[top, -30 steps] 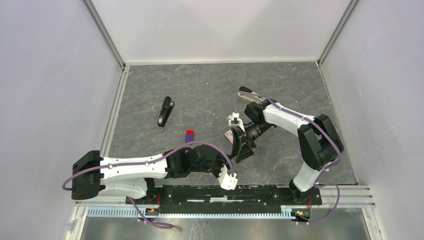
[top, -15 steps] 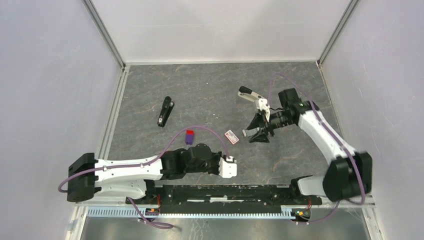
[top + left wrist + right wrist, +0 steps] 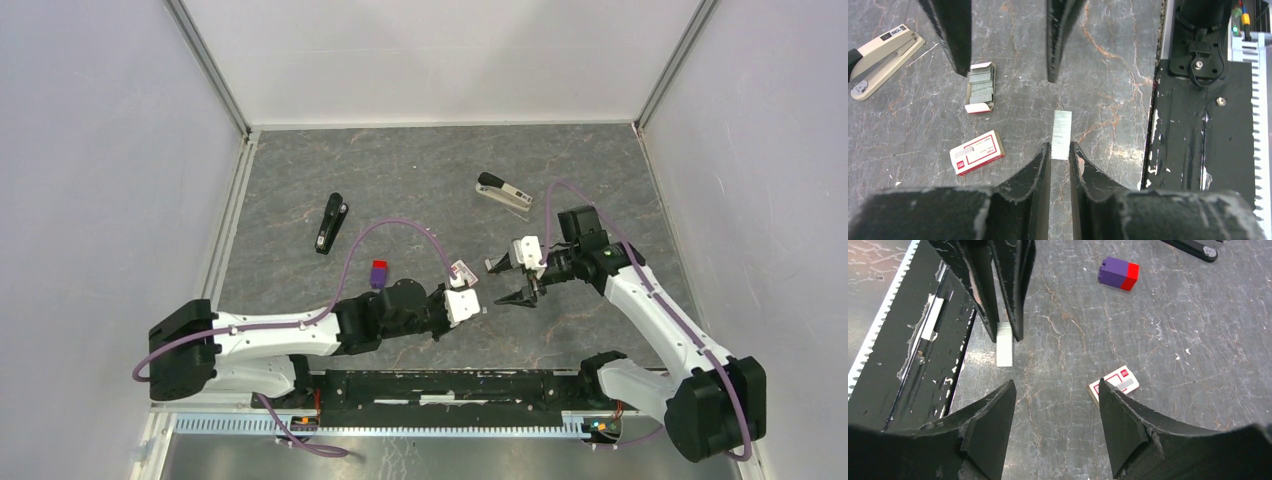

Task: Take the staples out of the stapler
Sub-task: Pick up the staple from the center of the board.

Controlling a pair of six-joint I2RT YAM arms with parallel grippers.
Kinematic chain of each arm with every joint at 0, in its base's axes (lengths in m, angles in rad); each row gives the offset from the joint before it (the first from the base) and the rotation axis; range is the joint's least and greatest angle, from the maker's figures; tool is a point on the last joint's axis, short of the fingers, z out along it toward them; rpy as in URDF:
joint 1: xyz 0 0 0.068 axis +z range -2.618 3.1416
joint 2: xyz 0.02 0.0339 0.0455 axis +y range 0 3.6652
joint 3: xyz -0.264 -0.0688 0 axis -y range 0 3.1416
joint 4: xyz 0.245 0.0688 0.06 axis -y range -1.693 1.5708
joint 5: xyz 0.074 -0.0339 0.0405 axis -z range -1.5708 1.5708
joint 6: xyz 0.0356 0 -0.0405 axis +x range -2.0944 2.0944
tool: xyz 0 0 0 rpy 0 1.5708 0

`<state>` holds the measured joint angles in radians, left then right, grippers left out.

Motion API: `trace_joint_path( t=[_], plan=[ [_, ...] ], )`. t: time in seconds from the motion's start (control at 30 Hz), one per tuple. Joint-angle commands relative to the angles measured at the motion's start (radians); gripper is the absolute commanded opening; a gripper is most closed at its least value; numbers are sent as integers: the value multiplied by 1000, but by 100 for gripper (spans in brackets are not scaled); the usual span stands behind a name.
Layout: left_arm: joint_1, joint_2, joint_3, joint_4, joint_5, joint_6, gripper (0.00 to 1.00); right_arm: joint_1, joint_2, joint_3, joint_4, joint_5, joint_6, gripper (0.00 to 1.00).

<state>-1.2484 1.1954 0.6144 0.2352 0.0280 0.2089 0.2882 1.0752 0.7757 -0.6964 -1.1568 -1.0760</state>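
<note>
- The left claw [image 3: 1060, 147] is pressed narrow on the near end of the staples [image 3: 1062, 131], and the strip sticks out forward past its tips.
- The strip is over the desk [image 3: 1108, 60]; I cannot tell how high, or if it touches.
- The right claw [image 3: 1055, 383] is spread wide, with nothing between.
- The stapler [image 3: 885, 50] lies on the desk, well apart from both claws.
- A red-and-white box [image 3: 977, 152] lies near the strip.

right hand [image 3: 1055, 390] spread wide, left hand [image 3: 1006, 335] pinching staples [image 3: 1004, 354], red-and-white box [image 3: 1114, 383] nearby, red-purple block [image 3: 1118, 273] beyond
</note>
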Motion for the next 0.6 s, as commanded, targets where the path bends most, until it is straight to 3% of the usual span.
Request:
trace_joint_path(
  t=[0.0, 0.57],
  plan=[
    [16, 11, -9, 117, -1, -103, 5, 38, -5, -8, 61, 15, 16, 67],
    [42, 20, -43, 184, -25, -131, 5, 108, 24, 0, -49, -10, -77, 60]
  ],
)
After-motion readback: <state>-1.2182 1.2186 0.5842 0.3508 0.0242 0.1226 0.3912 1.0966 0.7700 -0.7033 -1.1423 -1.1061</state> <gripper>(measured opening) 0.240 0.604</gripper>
